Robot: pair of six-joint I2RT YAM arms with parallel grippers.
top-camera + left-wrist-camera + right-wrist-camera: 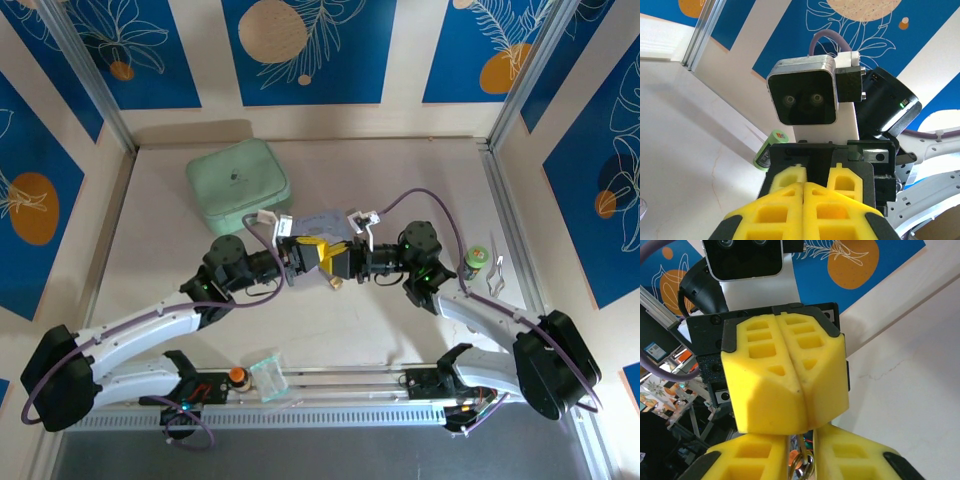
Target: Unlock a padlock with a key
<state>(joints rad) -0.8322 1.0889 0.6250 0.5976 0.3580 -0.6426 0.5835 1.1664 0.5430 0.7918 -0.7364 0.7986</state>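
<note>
Both grippers meet tip to tip over the middle of the table. My left gripper [316,256] [805,186] is shut, its yellow pads [770,390] pressed flat together. A thin pale metal sliver, apparently the key [803,440], runs into their seam; most of it is hidden. My right gripper [337,262] [802,452] is shut on the padlock [807,466], whose silver shackle loop shows in the narrow gap between the fingers. A small brass body [336,283] pokes out on the near side under the joined grippers.
A mint-green case [238,178] sits at the back left. A green cylinder [476,260] [771,148] and thin metal tweezers [497,274] lie at the right. On the front rail are an orange knob [237,375] and a clear bag [268,374].
</note>
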